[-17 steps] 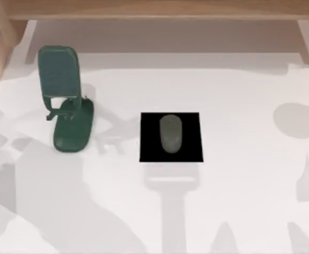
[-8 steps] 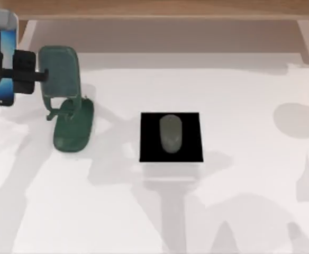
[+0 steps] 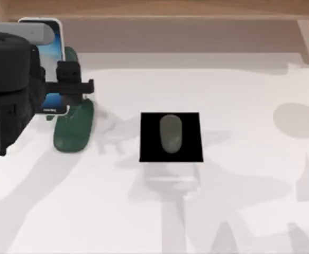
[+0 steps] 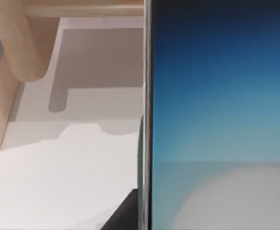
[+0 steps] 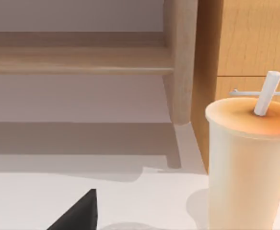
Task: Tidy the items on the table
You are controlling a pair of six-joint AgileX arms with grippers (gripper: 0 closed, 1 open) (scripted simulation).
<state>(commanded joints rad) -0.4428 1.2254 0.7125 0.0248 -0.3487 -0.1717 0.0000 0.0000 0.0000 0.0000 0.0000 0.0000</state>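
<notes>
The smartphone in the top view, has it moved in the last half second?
Yes. The smartphone, held by the left gripper, has shifted toward the table's right and now hangs over the green phone stand, where before it sat clear to the stand's left.

A: Where is the left arm?
B: The left arm is a bulky black mass at about nine to ten o'clock of the top view, reaching toward three o'clock. Its pincer (image 3: 64,82) is clamped on the smartphone (image 3: 52,69), black fingers (image 3: 72,84) pressed against the edge.
A: And the right arm?
B: A dark tip of the right pincer (image 5: 80,213) appears in its own wrist camera.
</notes>
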